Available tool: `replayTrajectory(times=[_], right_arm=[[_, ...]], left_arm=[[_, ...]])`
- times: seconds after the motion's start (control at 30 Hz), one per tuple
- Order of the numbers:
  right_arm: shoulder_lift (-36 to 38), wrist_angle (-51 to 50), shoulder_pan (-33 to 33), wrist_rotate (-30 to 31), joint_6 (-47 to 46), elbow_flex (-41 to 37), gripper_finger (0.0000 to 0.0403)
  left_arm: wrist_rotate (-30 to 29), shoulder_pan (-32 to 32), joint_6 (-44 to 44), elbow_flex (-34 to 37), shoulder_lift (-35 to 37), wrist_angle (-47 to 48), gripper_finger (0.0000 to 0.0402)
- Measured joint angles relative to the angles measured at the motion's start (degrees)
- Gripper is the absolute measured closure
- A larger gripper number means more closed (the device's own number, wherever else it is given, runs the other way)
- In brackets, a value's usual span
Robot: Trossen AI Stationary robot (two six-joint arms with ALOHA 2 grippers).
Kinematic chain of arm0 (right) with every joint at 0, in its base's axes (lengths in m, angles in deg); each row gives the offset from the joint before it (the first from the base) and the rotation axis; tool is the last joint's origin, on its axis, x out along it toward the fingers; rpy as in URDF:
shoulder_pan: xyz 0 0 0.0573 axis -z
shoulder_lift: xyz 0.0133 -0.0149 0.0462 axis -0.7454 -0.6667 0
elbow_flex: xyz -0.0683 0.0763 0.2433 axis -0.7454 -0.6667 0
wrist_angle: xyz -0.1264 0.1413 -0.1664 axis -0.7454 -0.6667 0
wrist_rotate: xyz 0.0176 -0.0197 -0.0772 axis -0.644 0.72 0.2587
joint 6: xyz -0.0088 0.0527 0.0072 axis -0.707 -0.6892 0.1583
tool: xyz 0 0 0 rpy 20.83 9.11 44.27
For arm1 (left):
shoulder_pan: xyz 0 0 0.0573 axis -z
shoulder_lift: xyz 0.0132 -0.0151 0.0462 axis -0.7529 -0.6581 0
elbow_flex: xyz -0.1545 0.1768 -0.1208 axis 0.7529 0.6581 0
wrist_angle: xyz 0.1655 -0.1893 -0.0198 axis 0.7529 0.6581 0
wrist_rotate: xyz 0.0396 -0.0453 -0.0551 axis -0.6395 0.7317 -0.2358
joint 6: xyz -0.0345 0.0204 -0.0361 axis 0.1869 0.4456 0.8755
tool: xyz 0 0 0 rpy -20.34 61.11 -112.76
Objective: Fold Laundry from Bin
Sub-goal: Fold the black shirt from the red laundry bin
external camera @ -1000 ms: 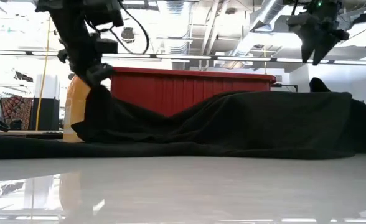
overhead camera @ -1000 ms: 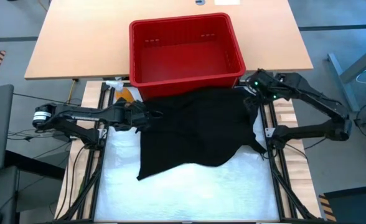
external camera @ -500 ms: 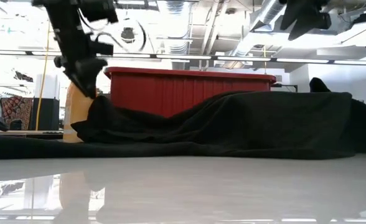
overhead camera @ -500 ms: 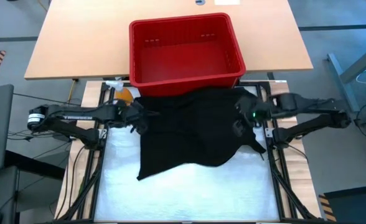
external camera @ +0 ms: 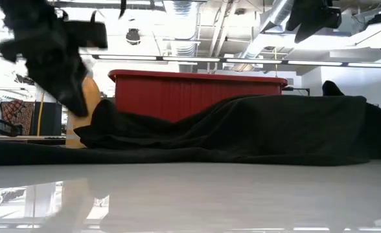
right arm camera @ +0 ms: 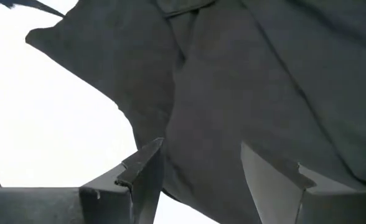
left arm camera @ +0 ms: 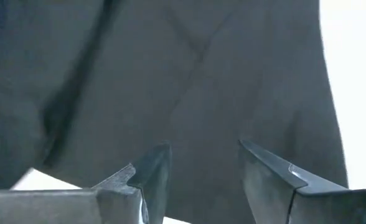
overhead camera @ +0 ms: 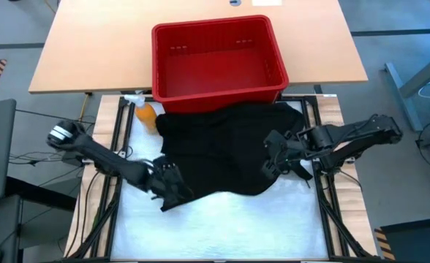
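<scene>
Beside the bin (overhead camera: 219, 62), orange bottle (overhead camera: 147, 115).

White mat (overhead camera: 229, 226) lies bare in front of the black garment (overhead camera: 229, 150). The red bin (overhead camera: 216, 58) blocks the back edge, with an orange bottle (overhead camera: 146, 114) beside its left corner. Both open grippers, left (overhead camera: 172, 184) and right (overhead camera: 272, 153), crowd the garment's front corners.

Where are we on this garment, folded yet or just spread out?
Done: the bin looks empty and a black garment lies on the white mat, rumpled, unfolded. In hand: the left gripper and right gripper, fingers open, are over its near-left corner and right side. Left: grasping and all folds.
</scene>
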Motion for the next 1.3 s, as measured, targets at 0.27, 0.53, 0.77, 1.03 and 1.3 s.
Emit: replayTrajectory(times=[0.27,0.53,0.77,1.03,1.3], right_arm=[[-1.28,1.97,-1.23,0.0,0.0,-0.02,0.0164],[-0.71,2.26,-1.27,-0.73,-0.66,0.13,0.0164],[-0.71,-0.57,-1.31,-6.08,-1.05,0.24,0.0164],[-1.29,-8.08,-0.73,-5.91,-1.84,0.25,0.0164],[-0.85,-18.98,-4.85,1.34,-25.15,-2.75,0.0164]], left_arm=[[16.65,4.48,8.05,-0.45,-14.28,-6.09,0.0232],[33.11,10.95,16.41,-0.53,-12.78,-0.85,0.0232],[48.94,18.26,24.65,0.19,-10.63,4.08,0.0232],[53.2,27.1,33.9,0.2,-10.69,0.1,0.0232],[51.06,30.69,39.46,0.11,-10.6,-0.68,0.0233]])
